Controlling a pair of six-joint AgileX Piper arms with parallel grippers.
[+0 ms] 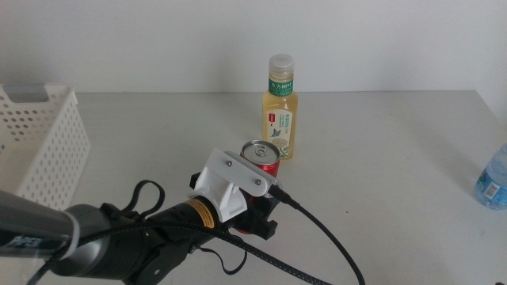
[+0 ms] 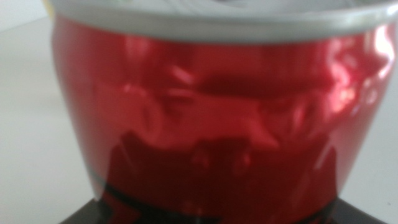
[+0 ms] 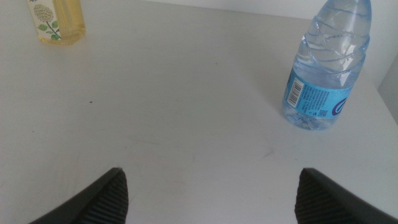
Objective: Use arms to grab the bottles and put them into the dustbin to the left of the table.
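While the left arm (image 1: 103,237) reaches in from the near left corner of the desk (image 1: 380,158), its gripper (image 1: 257,218) sits right at the can (image 1: 261,158), under a white housing (image 1: 230,186) with a black cable (image 1: 317,237) trailing toward the near edge. From the middle view the housing hides the jaws, and in the left wrist view the red can (image 2: 211,124) fills nearly everything, with only a dark strip under it, so I cannot tell whether the gripper is pinching the can or merely set around it. The can stands upright in the middle of the desk, just in front of the tea bottle (image 1: 280,107), which is also upright and a little nearer the back wall; the two stand apart, not touching. The white bin (image 1: 43,142) stands at the far left, cut off by the picture's edge, with a bare stretch of desk between it and the can. Over at the right edge the water bottle (image 1: 495,178) stands upright, only partly in view, well apart from the other two. The right gripper (image 3: 208,193) hovers low over bare desk with its jaws spread wide and nothing between them; the water bottle (image 3: 326,68) is ahead of it near the desk's side edge, the tea bottle (image 3: 56,22) farther off on the other side.
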